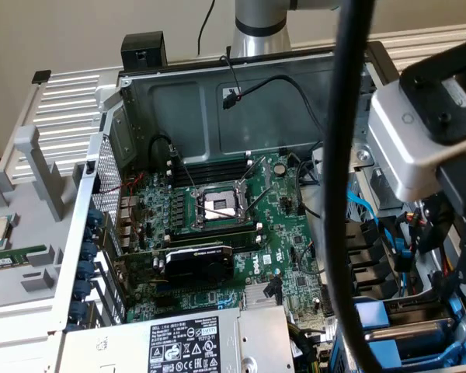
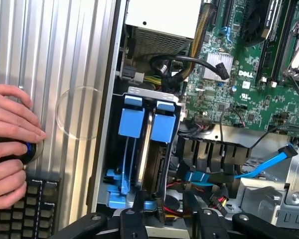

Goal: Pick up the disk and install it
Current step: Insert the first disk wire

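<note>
There it is: the flat silver-metal disk [image 2: 146, 149], clipped in blue plastic, stands on edge inside the grey metal drive cage [image 2: 149, 92], apparently already seated in its slot. Its long axis runs straight away from my fingers, towards the big grey power-supply box [image 2: 162, 17]. My gripper [image 2: 168, 224] hangs over the near end of the cage, jaws parted, clasping nothing I can see, with the disk dead ahead on the line between them. The wrist view gives me that line-up, plus a person's hands [image 2: 10, 149] on a knob [image 2: 31, 149] beside a black keyboard [image 2: 25, 209]. The exterior view gives me height: I sit above the blue frames, green motherboard [image 1: 241, 233] off to the exterior view's left.
</note>
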